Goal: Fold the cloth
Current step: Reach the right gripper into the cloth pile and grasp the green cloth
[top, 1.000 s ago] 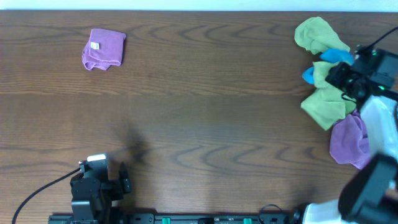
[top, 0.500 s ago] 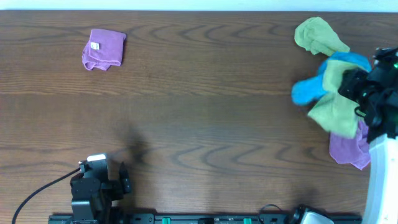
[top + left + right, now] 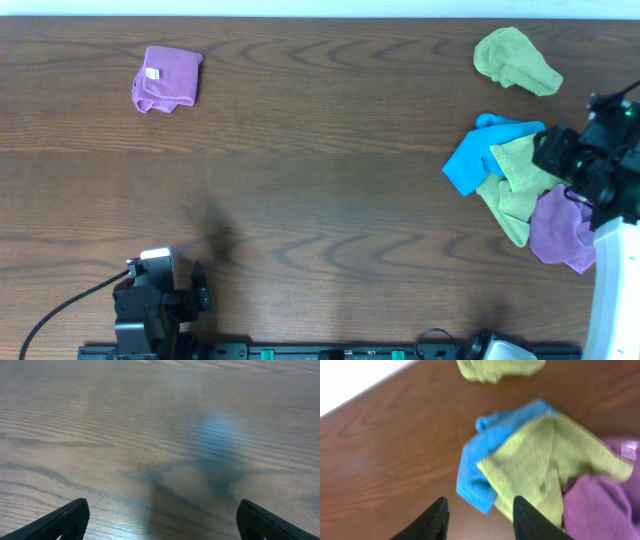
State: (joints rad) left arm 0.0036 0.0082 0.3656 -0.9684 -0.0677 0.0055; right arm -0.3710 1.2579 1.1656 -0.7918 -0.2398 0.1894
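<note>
Just left of the right gripper point(image 3: 480, 505), parted and empty, the cloth point(image 3: 512, 180) lies crumpled, long axis slanting from front left to back right. The left gripper point(image 3: 160, 520), spread empty, is well apart.

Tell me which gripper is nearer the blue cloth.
Right. The right gripper hovers close beside the blue cloth, on its right in the overhead view. The left gripper sits far off, over bare table at the front left.
</note>
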